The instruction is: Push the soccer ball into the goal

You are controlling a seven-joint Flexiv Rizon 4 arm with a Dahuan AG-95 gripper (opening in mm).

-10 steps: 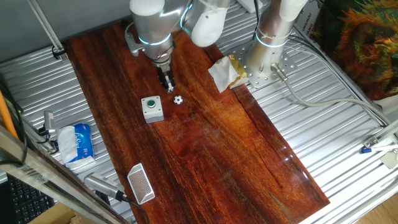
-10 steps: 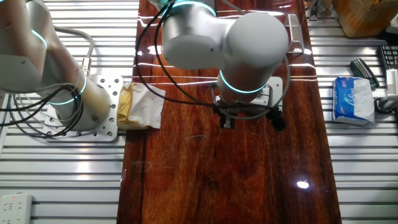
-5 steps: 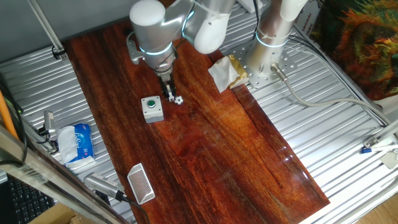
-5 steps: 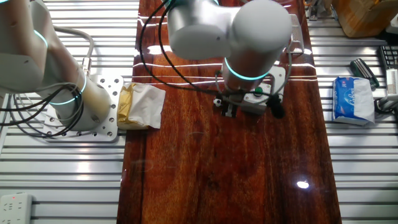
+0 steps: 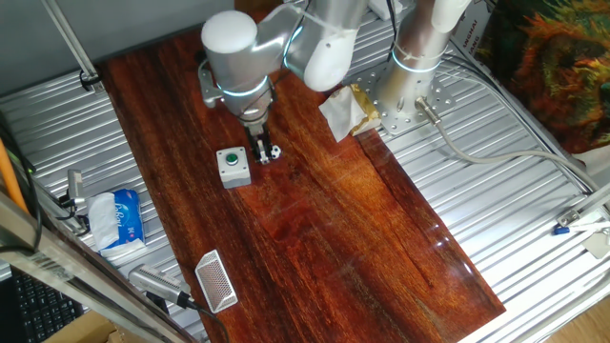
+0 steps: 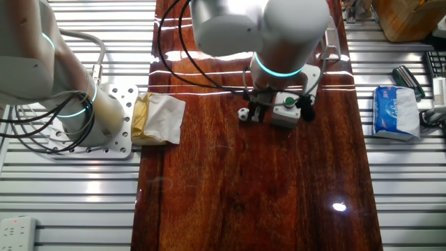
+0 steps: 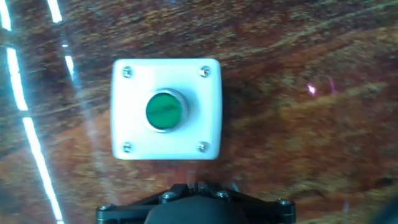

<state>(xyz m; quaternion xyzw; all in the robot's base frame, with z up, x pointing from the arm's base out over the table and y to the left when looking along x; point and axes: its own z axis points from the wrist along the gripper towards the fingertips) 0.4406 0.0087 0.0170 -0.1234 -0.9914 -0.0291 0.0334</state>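
Gripper (image 5: 262, 154) low over the wooden tabletop (image 5: 353, 229), fingers pointing down, standing between the soccer ball (image 5: 274, 151) and the button box (image 5: 233, 166); from the fixed views the fingers look close together with nothing between them, but whether they are fully pressed together I cannot tell.

Soccer ball sits on the wood just beside the fingertips, on the side away from the box; in the other fixed view the ball (image 6: 242, 113) shows touching or nearly touching the gripper (image 6: 256, 115), contact not resolvable.

Goal (image 5: 215, 280) lies near the table's front edge, well apart from the ball, net facing up along the board.

Hand view: grey box (image 7: 166, 109) with green button (image 7: 165, 111) fills the centre; ball not visible there.

Off the board: blue tissue pack (image 5: 118, 216) on the metal slats; crumpled paper wrapper (image 5: 345, 111) near the second arm's base (image 5: 400, 100).
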